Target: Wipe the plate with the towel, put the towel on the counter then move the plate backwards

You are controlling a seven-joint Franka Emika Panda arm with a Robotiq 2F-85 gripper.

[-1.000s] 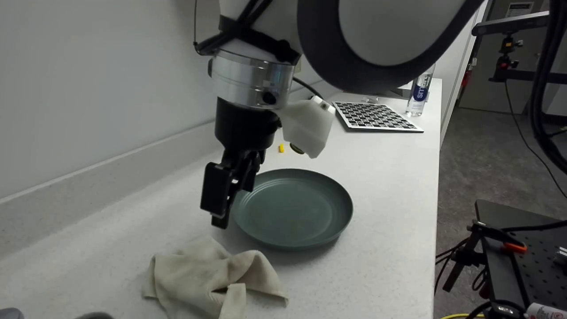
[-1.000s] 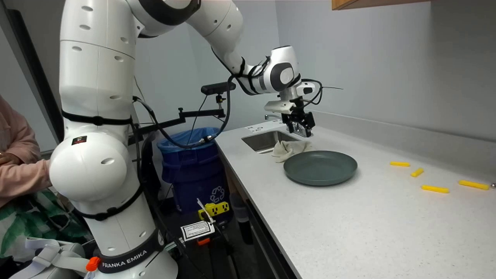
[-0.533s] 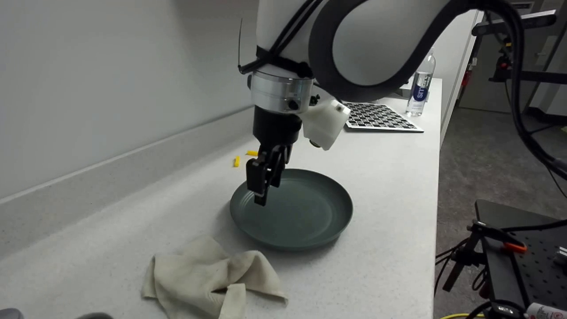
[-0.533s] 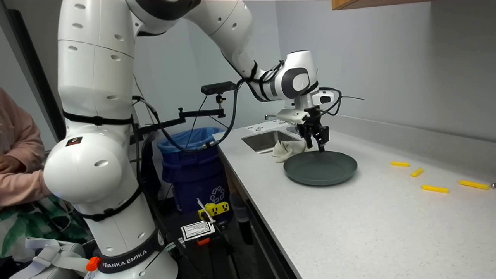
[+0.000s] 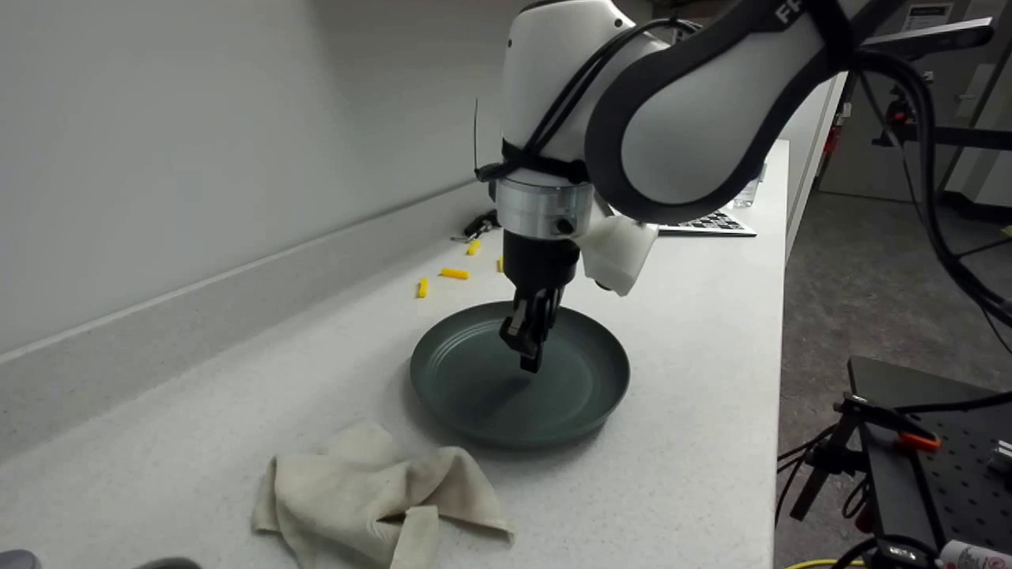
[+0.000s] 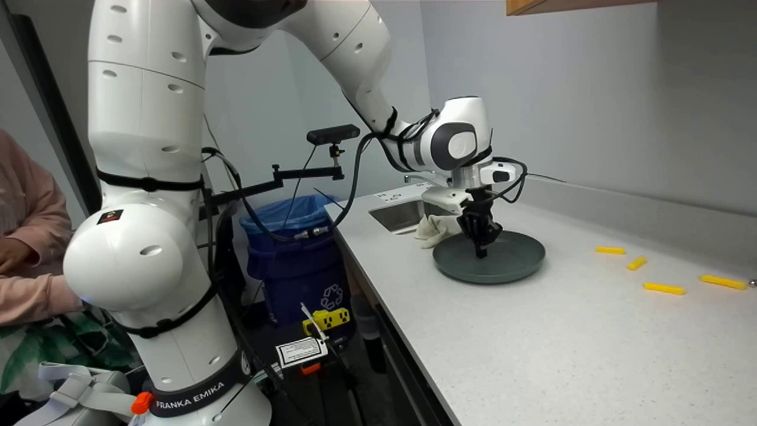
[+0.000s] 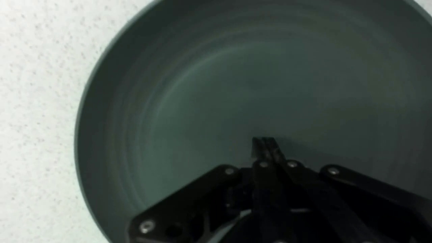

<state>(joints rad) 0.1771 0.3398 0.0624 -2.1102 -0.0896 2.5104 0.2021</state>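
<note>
Surface (image 5: 696, 340), long, white and speckled, carries the round, dark grey-green plate (image 5: 573, 395). In an exterior view, the wrinkled beige cloth towel (image 5: 368, 486) lies just beside it, to the near left. Black fingers (image 7: 258, 148) stand together over the plate; whether they touch it, I cannot tell. Small yellow sticks (image 5: 454, 273) lie to its far left.

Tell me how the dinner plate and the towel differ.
Colour: the dinner plate is dark grey-green, the towel beige. Shape: the dinner plate is round and rimmed; the towel is crumpled in folds. Position: the shut fingers are over the dinner plate, not the towel. Both lie on the white counter.
</note>
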